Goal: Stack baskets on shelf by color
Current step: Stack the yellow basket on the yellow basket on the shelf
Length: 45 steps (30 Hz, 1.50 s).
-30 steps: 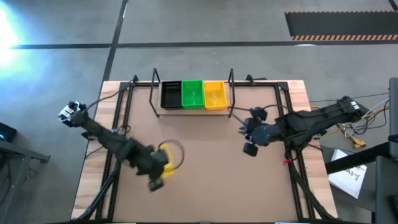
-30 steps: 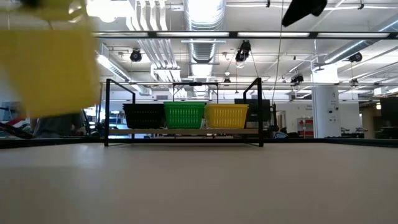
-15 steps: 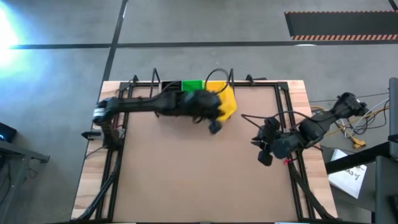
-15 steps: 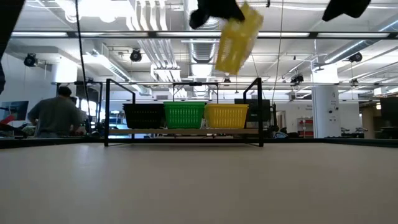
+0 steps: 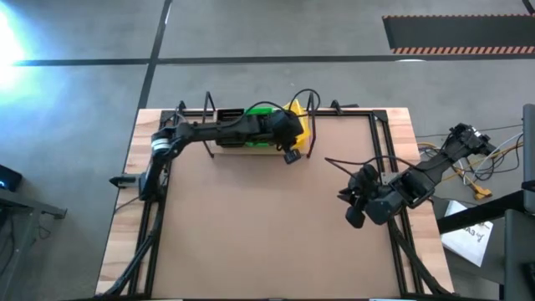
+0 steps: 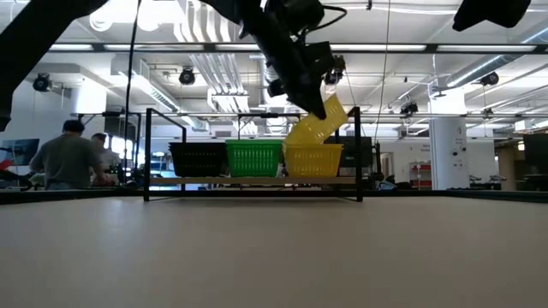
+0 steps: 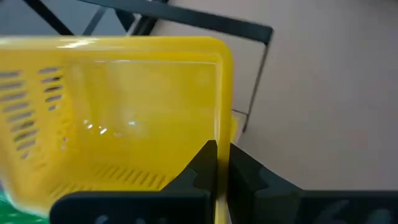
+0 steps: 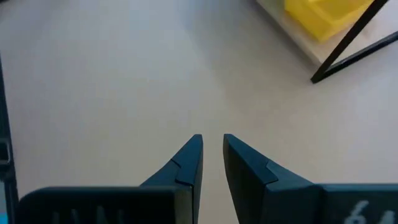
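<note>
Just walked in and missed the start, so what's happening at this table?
The left gripper is shut on the wall of a yellow basket, holding it tilted just above the yellow basket on the shelf. A black basket and a green basket sit side by side on the shelf next to that one. The right gripper waits over bare tabletop, holding nothing.

Glossy slotted plastic yellow basket
</note>
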Available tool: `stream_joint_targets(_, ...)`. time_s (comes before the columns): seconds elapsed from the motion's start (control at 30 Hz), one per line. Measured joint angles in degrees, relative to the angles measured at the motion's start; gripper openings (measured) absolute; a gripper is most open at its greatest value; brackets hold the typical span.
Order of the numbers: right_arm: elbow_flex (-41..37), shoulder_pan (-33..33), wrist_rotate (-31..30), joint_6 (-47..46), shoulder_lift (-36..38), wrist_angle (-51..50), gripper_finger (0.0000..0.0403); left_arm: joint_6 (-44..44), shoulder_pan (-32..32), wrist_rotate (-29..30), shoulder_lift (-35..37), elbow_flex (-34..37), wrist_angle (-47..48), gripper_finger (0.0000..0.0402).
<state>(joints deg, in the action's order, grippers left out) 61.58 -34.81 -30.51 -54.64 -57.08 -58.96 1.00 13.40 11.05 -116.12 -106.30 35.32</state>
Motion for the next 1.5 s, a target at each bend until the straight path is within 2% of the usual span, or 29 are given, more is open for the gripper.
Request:
stream_joint_targets(0.77, 0.0, 0.1, -8.6, -5.3, 0.0, 1.4, 0.0057, -13.8, 0.4, -0.1, -0.9, 1.4, 2.6, 0.0000)
stream_joint_targets(1.13, 0.0, 0.1, -8.6, -5.5, 0.0, 1.7, 0.0057, -16.5, 0.5, -0.1, -0.8, 1.5, 4.8, 0.0001)
stream_joint_targets(1.27, 0.0, 0.1, -8.7, -5.4, 0.0, 1.9, 0.0057, -16.5, 0.5, -0.1, -0.8, 1.5, 4.8, 0.0021)
stream_joint_targets(1.5, 0.0, 0.1, -8.7, -5.4, 0.0, 2.1, 0.0057, -17.5, 0.6, -0.1, -0.5, 1.3, 4.7, 0.0086)
